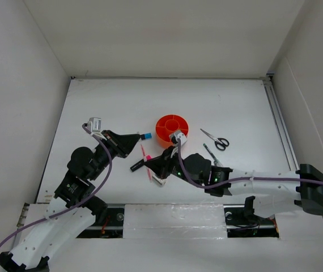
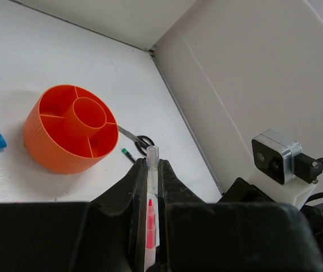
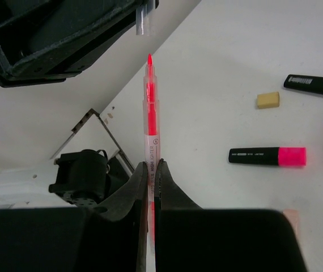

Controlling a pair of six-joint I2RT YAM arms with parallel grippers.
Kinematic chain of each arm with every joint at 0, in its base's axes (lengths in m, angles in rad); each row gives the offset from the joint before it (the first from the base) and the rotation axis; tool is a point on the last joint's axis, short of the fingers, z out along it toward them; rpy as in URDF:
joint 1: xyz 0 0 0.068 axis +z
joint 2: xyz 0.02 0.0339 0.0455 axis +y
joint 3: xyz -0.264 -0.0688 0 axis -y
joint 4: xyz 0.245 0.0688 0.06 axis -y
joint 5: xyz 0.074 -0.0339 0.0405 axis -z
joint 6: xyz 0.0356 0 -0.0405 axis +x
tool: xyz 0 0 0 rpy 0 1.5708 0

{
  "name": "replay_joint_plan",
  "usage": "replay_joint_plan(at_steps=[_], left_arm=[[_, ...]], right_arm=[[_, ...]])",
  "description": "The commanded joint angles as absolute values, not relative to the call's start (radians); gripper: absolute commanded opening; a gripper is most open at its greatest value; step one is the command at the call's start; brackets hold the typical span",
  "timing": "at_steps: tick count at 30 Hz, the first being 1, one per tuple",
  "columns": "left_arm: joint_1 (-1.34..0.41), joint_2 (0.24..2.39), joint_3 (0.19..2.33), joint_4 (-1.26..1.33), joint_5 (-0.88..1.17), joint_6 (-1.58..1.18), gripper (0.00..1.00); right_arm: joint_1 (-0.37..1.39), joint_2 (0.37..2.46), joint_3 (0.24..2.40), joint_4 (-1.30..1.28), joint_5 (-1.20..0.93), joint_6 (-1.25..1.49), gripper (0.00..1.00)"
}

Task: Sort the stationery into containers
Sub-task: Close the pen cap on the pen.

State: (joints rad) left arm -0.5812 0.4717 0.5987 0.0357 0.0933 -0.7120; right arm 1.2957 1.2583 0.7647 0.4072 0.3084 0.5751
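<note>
**Top view.**
- Table [image 1: 122, 96]: white, walled on the left, back and right. Bare surface runs from the organiser to the back wall.
- Orange organiser [image 1: 161, 133]: upright at mid-table.
- Scissors [image 1: 215, 139] and thin black pen [image 1: 209, 153]: to the organiser's right, apart from it and short of the right wall.
- Left gripper [image 1: 136, 140] and right gripper [image 1: 153, 169]: close together, in front and to the left of the organiser. The pink pen [image 1: 147, 158] is between them.

**Left wrist view.**
- Left gripper [image 2: 152, 170]: clenched on a clear cap [image 2: 152, 153], which stands upright.
- Organiser [image 2: 54, 150]: ahead and to the left.
- Scissors [image 2: 136, 137]: just to the right of the organiser.

**Right wrist view.**
- Right gripper [image 3: 151, 170]: clamped on the pink pen [image 3: 149, 113], lifted off the table. The pen's bare tip stops just short of the cap [image 3: 141, 20].
- Tan eraser [image 3: 267, 100], pink-capped marker [image 3: 267, 156] and blue-capped marker [image 3: 314, 85]: on the table to the right, apart from one another with bare surface between them.
</note>
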Motion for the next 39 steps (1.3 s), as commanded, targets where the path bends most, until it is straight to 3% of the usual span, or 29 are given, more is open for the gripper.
replay_joint_plan(at_steps=[1,39], left_arm=[[-0.583,0.462,0.595,0.087,0.106,-0.693,0.00],[-0.583,0.453,0.548,0.130,0.167,-0.644,0.00]], right_arm=[[1.285,1.252,0.811,0.472,0.293,0.563,0.00],[1.249,1.259,0.882,0.428,0.255,0.554,0.00]])
